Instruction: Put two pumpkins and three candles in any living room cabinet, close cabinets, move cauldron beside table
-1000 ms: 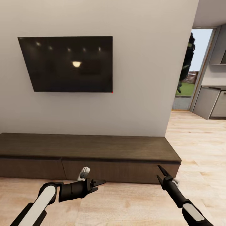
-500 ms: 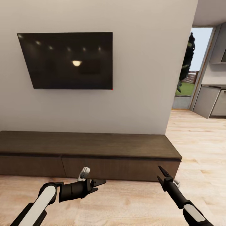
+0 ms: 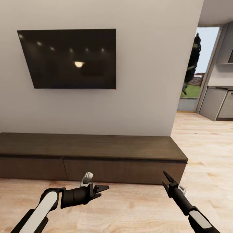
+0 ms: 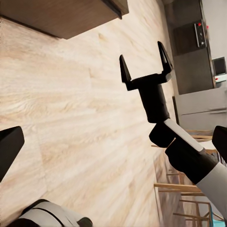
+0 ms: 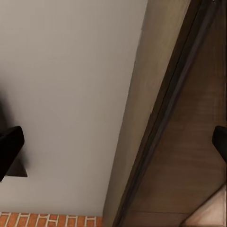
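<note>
The cabinet (image 3: 92, 155) runs along the foot of the wall, under the television (image 3: 69, 58), with both drawer fronts flush and shut. It looks stiff and heavy, and the fronts have no handles, so I judge the only hold is a fingertip hooked at the top edge, under the overhanging lip. Both arms hang over the floor (image 3: 129, 207) in front of the cabinet, and both hold nothing. The left gripper (image 3: 104, 189) has its fingers apart; so does the right gripper (image 3: 165, 180). The left wrist view shows that spread plainly (image 4: 143, 60), plus kitchen units beyond; the right wrist view shows the cabinet's lip (image 5: 163, 113) up close.
</note>
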Tool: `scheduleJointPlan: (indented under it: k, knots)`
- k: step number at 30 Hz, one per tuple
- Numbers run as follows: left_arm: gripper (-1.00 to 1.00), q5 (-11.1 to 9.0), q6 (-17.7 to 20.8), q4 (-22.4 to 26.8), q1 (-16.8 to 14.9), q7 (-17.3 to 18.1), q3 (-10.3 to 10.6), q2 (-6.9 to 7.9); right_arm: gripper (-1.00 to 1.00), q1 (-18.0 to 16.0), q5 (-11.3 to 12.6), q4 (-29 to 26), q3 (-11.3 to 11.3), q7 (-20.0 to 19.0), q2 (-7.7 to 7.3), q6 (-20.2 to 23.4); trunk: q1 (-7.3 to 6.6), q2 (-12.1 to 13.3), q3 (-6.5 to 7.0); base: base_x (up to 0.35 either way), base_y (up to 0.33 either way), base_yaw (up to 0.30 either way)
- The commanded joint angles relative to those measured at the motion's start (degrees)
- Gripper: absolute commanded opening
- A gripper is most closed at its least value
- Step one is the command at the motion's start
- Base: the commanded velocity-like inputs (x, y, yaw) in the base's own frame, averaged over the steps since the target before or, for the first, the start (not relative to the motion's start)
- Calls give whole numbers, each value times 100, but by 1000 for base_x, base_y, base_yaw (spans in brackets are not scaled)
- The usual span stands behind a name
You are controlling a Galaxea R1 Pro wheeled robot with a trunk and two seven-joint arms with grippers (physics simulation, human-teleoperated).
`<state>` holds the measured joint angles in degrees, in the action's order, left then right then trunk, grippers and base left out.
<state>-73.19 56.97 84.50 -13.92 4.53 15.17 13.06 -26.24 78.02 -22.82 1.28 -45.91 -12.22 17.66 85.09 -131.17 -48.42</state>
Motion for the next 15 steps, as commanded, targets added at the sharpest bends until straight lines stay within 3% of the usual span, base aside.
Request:
scheduleJointPlan:
  k: [1,15]
  knots:
    - [100,42,7,-1,-3,48,4,2,100,-2,38,4,13,34,4,37,21,-44,-24,0,0,0]
    - [100,42,7,4,0,48,20,-12,100,-3,72,7,13,124,-77,94,329,-606,-275,0,0,0]
